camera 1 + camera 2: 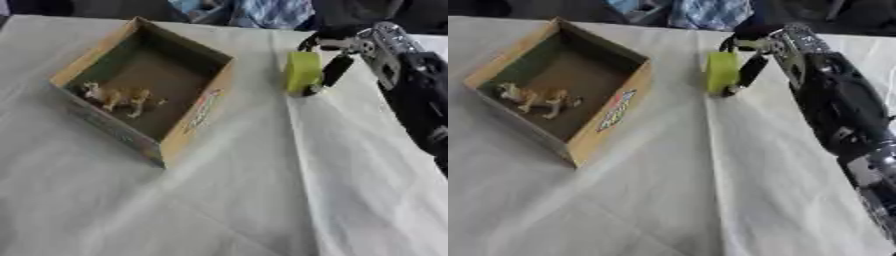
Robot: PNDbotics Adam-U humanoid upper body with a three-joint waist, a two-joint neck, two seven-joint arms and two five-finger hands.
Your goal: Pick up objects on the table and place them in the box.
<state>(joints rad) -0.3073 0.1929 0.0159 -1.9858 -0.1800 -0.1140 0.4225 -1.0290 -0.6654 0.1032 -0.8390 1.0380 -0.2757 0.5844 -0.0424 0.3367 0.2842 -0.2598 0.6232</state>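
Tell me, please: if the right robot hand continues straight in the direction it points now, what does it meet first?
The right robot hand, holding the yellow-green block, points left toward the cardboard box; but what comes first can't be told, as depth is unclear.

Paired head views, downward, table (219,200)

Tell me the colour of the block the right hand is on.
Yellow-green block, clearest in the left eye view, with the right hand's fingers around it.

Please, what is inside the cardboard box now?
Inside the cardboard box lies one small tan toy animal, near its left wall, on the brown floor. Nothing else shows there. The near wall hides a strip of the floor. The yellow block is outside, in the right hand.
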